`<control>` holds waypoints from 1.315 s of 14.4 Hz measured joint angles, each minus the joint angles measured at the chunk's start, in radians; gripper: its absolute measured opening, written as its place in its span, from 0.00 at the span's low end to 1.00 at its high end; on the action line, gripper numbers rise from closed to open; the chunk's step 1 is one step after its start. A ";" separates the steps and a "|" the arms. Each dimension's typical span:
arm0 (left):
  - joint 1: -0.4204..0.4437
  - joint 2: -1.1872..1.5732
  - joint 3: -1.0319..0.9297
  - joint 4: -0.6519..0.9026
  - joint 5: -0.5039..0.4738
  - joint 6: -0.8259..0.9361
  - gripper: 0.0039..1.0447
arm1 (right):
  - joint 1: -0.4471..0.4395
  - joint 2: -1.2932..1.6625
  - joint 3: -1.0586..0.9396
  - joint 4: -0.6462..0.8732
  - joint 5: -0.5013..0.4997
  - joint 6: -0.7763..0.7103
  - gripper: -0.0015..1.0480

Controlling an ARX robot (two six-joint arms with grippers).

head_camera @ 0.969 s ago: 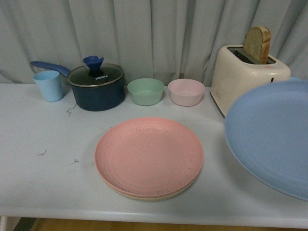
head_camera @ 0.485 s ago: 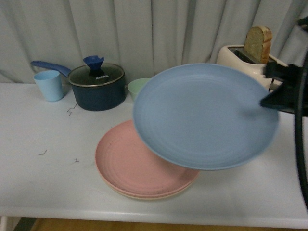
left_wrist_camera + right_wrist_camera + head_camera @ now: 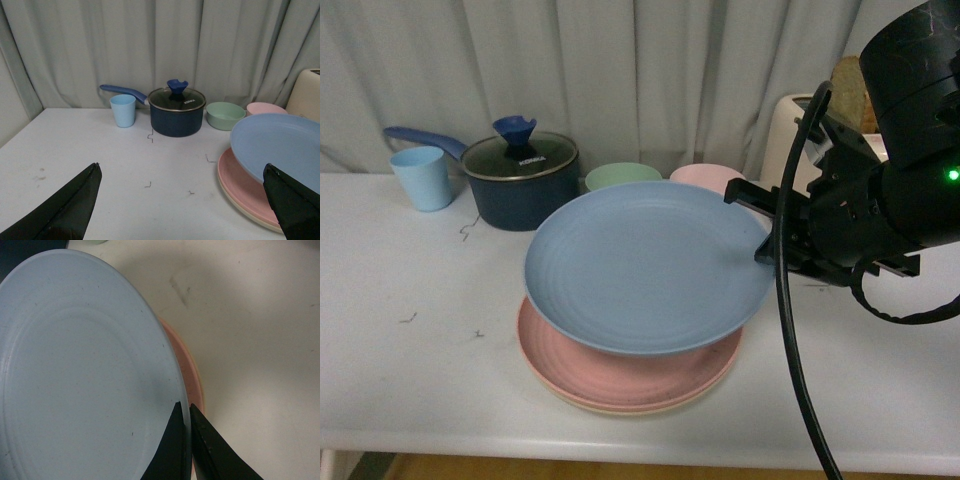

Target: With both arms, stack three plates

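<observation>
The blue plate [image 3: 645, 265] hangs tilted just above the pink plate [image 3: 620, 375], which lies on the beige plate [image 3: 650, 408] at the table's front middle. My right gripper [image 3: 765, 240] is shut on the blue plate's right rim; in the right wrist view its fingers [image 3: 172, 450] pinch the rim of the blue plate [image 3: 80, 375] over the pink plate [image 3: 192, 375]. My left gripper [image 3: 182, 172] is open and empty over bare table left of the stack, with the blue plate [image 3: 280, 147] and pink plate [image 3: 240, 182] beside it.
A dark pot with lid [image 3: 520, 180], a light blue cup [image 3: 420, 177], a green bowl [image 3: 620, 177] and a pink bowl [image 3: 705, 177] line the back. A cream toaster with bread [image 3: 800, 120] stands behind my right arm. A curtain hangs behind.
My right gripper has carried the blue plate leftward from the right edge and lowered it over the pink plate. The right arm has come into the front view.
</observation>
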 joint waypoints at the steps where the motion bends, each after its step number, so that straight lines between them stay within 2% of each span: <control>1: 0.000 0.000 0.000 0.000 0.000 0.000 0.94 | 0.007 0.010 0.000 -0.001 0.002 0.000 0.03; 6: 0.000 0.000 0.000 0.000 0.000 0.000 0.94 | 0.019 0.075 -0.001 0.011 0.026 0.000 0.03; 7: 0.000 0.000 0.000 0.000 0.000 0.000 0.94 | 0.019 0.082 -0.005 0.010 0.020 0.005 0.09; 12: 0.000 0.000 0.000 0.000 0.000 0.000 0.94 | -0.011 -0.026 -0.076 0.001 -0.064 0.024 0.64; 14: 0.000 0.000 0.000 0.000 0.000 0.000 0.94 | -0.030 -0.089 -0.072 0.015 -0.064 0.024 0.87; 15: 0.000 0.000 0.000 0.000 0.000 0.000 0.94 | -0.026 -0.078 -0.088 0.088 -0.038 0.015 0.94; 16: 0.000 0.000 0.000 0.000 0.002 0.000 0.94 | -0.013 -0.042 -0.224 0.501 0.175 -0.111 0.83; 17: 0.000 0.000 0.000 0.000 -0.003 0.000 0.94 | -0.014 -0.047 -0.379 0.750 0.305 -0.227 0.72; 18: 0.003 0.000 0.000 0.000 -0.002 0.000 0.94 | -0.036 -0.085 -0.510 0.941 0.373 -0.340 0.62; 19: 0.003 0.000 0.000 0.000 -0.001 0.000 0.94 | -0.076 -0.172 -0.597 1.116 0.377 -0.406 0.50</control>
